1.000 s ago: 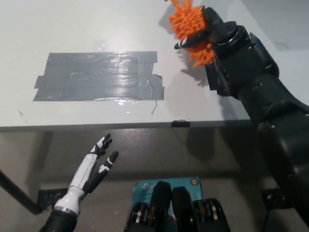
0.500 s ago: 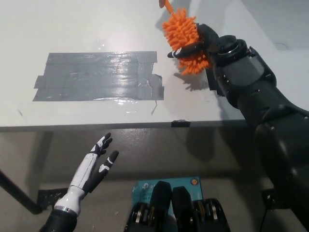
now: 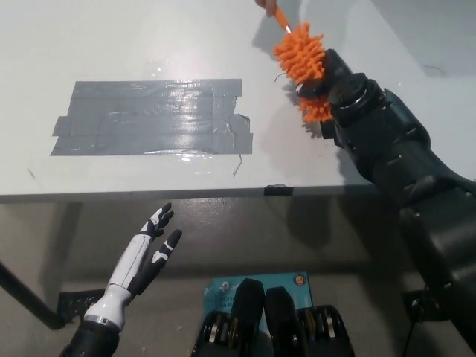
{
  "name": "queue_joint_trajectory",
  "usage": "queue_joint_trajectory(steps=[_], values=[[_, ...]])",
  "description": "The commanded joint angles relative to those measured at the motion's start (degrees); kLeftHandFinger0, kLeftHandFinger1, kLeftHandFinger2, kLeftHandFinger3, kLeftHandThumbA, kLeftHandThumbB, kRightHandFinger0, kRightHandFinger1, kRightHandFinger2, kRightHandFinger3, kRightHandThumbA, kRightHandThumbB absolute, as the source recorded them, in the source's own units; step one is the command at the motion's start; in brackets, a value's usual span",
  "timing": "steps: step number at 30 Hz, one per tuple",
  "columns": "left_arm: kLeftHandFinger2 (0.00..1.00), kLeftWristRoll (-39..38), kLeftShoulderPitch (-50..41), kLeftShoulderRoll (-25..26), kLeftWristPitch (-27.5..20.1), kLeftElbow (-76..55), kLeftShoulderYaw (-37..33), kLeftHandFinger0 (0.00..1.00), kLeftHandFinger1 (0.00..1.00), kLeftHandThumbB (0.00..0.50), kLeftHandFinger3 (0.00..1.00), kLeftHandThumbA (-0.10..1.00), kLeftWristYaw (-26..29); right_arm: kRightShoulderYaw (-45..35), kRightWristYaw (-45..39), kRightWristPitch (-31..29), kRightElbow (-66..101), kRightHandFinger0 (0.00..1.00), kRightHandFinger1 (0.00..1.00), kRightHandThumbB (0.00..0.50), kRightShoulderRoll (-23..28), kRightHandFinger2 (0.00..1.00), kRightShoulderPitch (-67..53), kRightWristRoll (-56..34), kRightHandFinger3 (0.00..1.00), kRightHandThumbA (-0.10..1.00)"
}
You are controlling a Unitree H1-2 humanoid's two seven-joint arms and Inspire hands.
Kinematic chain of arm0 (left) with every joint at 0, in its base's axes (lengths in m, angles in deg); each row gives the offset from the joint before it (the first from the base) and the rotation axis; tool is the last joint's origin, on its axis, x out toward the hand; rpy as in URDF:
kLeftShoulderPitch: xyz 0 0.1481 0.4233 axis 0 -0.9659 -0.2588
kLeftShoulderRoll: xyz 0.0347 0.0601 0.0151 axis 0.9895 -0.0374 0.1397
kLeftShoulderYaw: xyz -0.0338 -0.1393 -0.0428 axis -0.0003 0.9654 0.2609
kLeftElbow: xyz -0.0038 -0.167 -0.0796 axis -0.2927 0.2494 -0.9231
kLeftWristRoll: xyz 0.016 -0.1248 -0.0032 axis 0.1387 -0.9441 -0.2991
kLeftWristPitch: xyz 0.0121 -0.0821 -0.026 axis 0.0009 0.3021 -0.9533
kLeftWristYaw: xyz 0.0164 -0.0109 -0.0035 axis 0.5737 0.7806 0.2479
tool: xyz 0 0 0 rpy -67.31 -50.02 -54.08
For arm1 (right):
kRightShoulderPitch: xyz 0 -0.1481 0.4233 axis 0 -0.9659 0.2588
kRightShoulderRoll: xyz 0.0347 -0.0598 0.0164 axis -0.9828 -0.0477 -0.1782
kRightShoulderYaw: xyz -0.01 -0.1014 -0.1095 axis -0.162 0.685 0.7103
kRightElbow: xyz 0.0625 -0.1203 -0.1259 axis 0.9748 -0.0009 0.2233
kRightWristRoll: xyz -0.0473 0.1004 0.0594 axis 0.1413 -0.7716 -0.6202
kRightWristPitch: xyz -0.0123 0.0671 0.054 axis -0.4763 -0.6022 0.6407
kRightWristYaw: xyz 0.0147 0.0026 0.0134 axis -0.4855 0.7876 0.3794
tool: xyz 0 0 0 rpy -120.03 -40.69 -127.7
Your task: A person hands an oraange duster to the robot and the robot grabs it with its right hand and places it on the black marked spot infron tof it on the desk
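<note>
Fingers of the right hand (image 3: 327, 78) pinch the shaggy orange duster (image 3: 303, 63); left hand (image 3: 145, 253) spread.

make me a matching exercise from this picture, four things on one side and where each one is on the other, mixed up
Things:
1. orange duster
2. grey tape patch
3. left hand
4. right hand

Places or states:
A. open, below the desk's front edge at lower left
B. flat on the white desk, left of centre
C. shut on the duster, over the desk's right part
D. held up near the top edge, its handle pointing up and left

Pairs: 1-D, 2-B, 3-A, 4-C
</note>
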Motion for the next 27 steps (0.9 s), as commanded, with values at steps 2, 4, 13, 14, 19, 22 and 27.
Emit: queue_joint_trajectory(steps=[2,4,13,14,19,22,27], values=[[1.0,-0.29,1.03,0.36,-2.14,-0.61,0.02,1.0,1.0,0.105,1.0,0.92,-0.01,-0.89,2.03,-6.96,5.03,0.15,0.55,0.194,2.49,0.85,3.8,-1.41,0.78,-0.1],[1.0,-0.1,1.11,0.45,-2.22,-0.53,-0.02,1.0,1.0,0.11,1.0,0.92,0.06,-1.27,1.76,-7.05,8.29,0.14,0.48,0.19,3.65,0.8,4.06,-1.53,0.76,-0.1],[1.0,0.1,0.46,0.4,-1.55,-1.02,-0.09,1.0,1.0,0.102,1.0,0.92,0.02,-2.08,-1.25,-1.02,30.96,0.1,0.56,0.173,8.3,0.91,-3.27,-1.11,0.81,-0.1],[1.0,0.03,0.52,0.38,-1.87,-0.77,-0.03,1.0,1.0,0.101,1.0,0.92,0.13,-1.83,-1.66,-0.89,33.08,0.09,0.54,0.174,9.03,0.89,-4.83,-0.79,0.82,-0.1],[1.0,0.12,0.17,0.57,-1.9,-0.9,0.21,1.0,1.0,0.094,1.0,0.92,0.37,-1.13,-3.59,0.14,38.08,0.1,0.56,0.185,10.92,0.9,-10.7,-0.49,0.83,-0.1],[1.0,-0.1,0.33,0.56,-1.97,-0.5,0.25,1.0,1.0,0.105,1.0,0.93,0.29,-0.5,-4.51,1.22,38.59,0.09,0.57,0.177,11.96,0.92,-13.53,-0.07,0.86,-0.1],[1.0,-0.04,0.58,0.52,-2.22,0.18,0.23,1.0,1.0,0.104,1.0,0.92,0.4,0.54,-5.34,2.19,36.07,0.17,0.69,0.155,12.54,1.0,-16.29,0.34,0.98,-0.1]])
